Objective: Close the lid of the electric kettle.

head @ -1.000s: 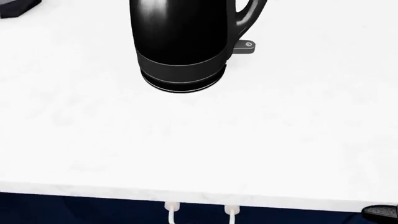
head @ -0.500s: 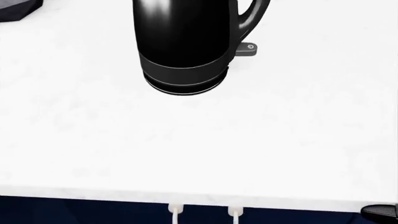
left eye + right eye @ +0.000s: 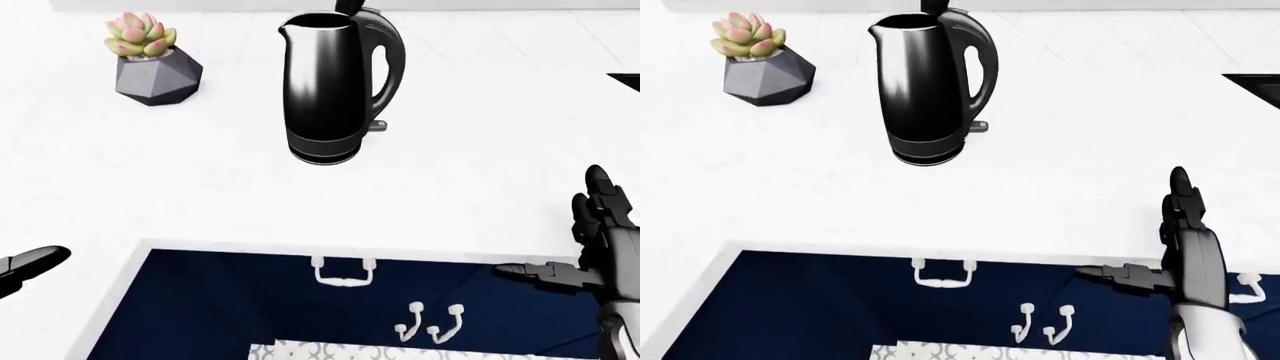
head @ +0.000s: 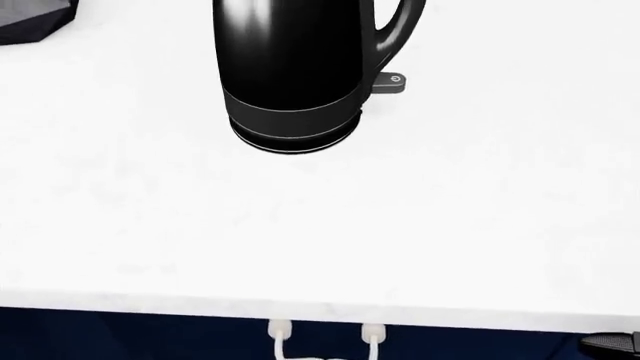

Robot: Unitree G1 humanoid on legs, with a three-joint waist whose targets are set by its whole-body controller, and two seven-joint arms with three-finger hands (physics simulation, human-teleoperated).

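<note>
Glossy black electric kettle (image 3: 327,86): rigid, slick, probably light. Lid (image 3: 349,6) upright above rim, mostly cropped; press down there. Right hand (image 3: 1188,247) released, well below-right of kettle; left hand (image 3: 30,264) state unclear.

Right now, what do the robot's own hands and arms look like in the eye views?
The right hand is dark grey-black, built of blocky jointed segments with slim fingers; below it the forearm turns to a smooth silver-grey shell. Of the left hand only a tapered black tip shows at the left-eye view's edge. No cables or markings are visible.
</note>
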